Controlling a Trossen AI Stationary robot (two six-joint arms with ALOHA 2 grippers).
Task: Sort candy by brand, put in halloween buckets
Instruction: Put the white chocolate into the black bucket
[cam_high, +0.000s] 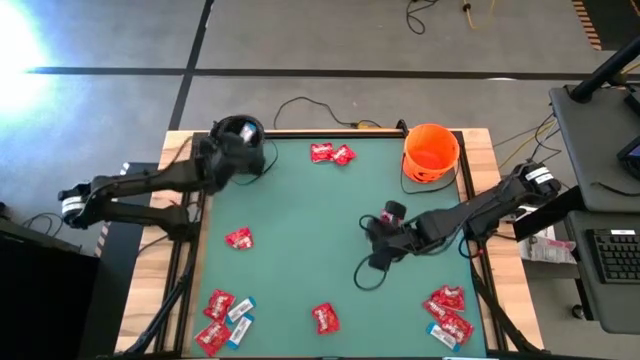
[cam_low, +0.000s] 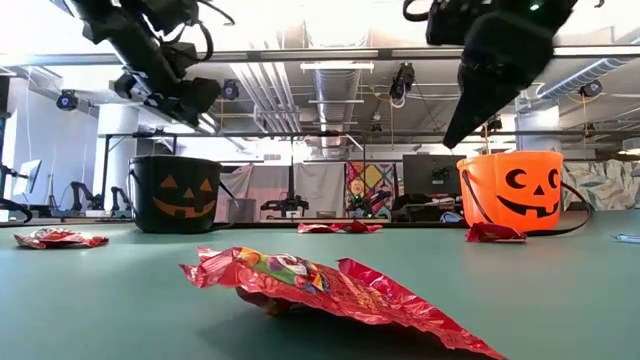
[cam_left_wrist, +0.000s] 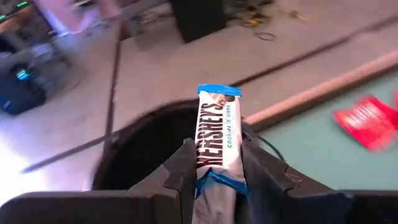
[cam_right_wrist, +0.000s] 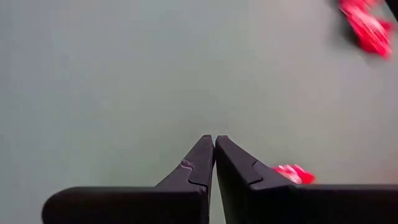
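- One white-and-blue bar (cam_left_wrist: 216, 143) sits pinched mid-length in your left gripper (cam_left_wrist: 214, 163) over the black bucket (cam_left_wrist: 143, 146); it's light, flat, slick.
- Right gripper (cam_right_wrist: 214, 155) is closed, empty; take red packets (cam_high: 239, 238) across the middle.

The red packets (cam_low: 330, 285) are crinkled, glossy foil. The orange bucket (cam_low: 512, 190) looks like smooth, shiny plastic. The table (cam_high: 300, 235) has a matt green top with pale wood edges.

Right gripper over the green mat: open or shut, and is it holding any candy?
Shut and empty: the right gripper has both dark fingers pressed together with nothing between them, above the bare green table mat.
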